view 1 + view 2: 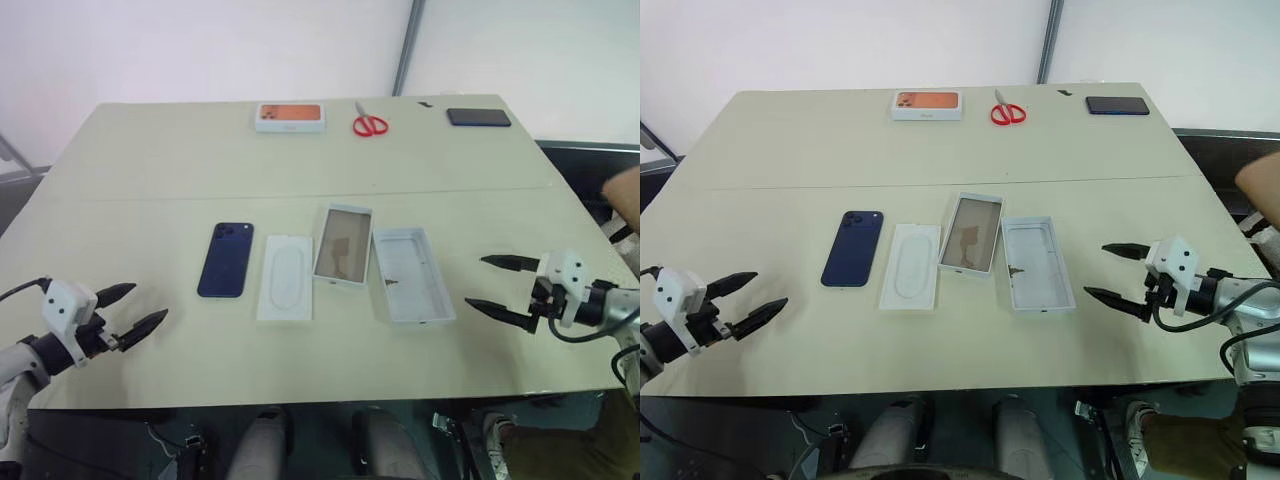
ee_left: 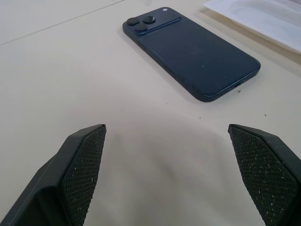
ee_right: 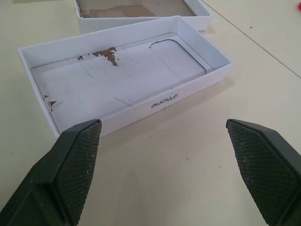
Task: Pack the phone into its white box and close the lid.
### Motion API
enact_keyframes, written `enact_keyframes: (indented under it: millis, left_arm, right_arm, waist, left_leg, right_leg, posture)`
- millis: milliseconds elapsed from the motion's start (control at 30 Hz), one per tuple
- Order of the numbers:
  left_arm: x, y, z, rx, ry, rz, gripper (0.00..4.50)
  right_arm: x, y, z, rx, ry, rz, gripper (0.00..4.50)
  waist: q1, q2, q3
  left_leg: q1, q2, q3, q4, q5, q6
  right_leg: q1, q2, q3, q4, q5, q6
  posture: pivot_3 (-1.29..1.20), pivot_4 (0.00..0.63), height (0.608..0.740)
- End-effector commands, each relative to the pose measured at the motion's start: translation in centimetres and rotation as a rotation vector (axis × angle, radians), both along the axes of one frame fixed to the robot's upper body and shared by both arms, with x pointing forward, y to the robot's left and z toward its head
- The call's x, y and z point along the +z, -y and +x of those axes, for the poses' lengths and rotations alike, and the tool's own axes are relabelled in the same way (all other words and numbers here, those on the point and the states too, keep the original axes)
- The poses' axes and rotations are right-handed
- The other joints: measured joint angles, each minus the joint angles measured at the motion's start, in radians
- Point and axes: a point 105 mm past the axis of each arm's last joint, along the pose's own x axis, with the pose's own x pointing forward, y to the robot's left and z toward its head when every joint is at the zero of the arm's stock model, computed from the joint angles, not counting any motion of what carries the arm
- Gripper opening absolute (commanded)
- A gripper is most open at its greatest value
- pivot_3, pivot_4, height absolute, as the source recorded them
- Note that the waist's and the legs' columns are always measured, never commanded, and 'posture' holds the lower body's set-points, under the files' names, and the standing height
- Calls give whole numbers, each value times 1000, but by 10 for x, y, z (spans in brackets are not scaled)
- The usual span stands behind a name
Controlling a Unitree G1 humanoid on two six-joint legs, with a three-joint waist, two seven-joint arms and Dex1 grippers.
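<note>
My left gripper (image 1: 128, 310) gapes empty near the phone (image 1: 226, 259); my right gripper (image 1: 497, 285) gapes empty beside the white box (image 1: 411, 275) on the surface (image 1: 180, 160).

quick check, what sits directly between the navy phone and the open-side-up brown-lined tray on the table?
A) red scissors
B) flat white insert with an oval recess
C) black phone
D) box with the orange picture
B: the flat white insert lies on the table between the navy phone and the brown-lined tray; the scissors, black phone and orange-picture box are all along the far edge.
</note>
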Motion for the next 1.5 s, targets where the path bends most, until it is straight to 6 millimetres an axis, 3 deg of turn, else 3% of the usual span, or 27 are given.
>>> enact_keyframes:
  millis: [33,700,967,1033,1200,1333,1500]
  left_arm:
    - [18,-5,1,2,75,22,4376]
    - [17,1,10,-14,42,2,4376]
    - [25,28,17,-73,-62,-71,4376]
    - [27,33,18,-72,-102,-107,4376]
    - [18,73,13,-169,-242,-223,4376]
    - [28,88,34,-150,-223,-320,4376]
    - [22,112,35,-190,-346,-388,4376]
  right_arm:
    - [15,0,2,9,58,-17,4436]
    - [13,-13,5,51,35,11,4436]
    - [17,-28,13,95,53,-5,4436]
    - [20,-35,15,117,62,-7,4436]
    - [26,-76,21,236,80,26,4436]
    - [26,-108,28,301,110,51,4436]
    - [31,-120,33,323,130,70,4436]
  waist:
    - [0,0,0]
    - [0,0,0]
    - [-1,0,0]
    - [-1,0,0]
    - [-5,0,0]
    - [0,0,0]
    - [0,0,0]
  left_leg:
    - [0,0,0,0,0,0]
    - [0,0,0,0,0,0]
    - [0,0,0,0,0,0]
    - [0,0,0,0,0,0]
    - [0,0,-1,0,0,0]
    - [0,0,-1,1,0,0]
    - [-1,-2,-1,1,0,0]
  right_leg:
    - [0,0,0,0,0,0]
    - [0,0,0,0,0,1]
    - [0,0,0,0,2,3]
    - [0,0,0,0,2,3]
    - [0,1,0,0,2,3]
    - [0,1,-1,1,2,4]
    - [0,0,0,1,2,4]
  posture:
    - [0,150,740]
    - [0,150,740]
    - [0,150,740]
    - [0,150,740]
    - [0,150,740]
    - [0,150,740]
    - [0,150,740]
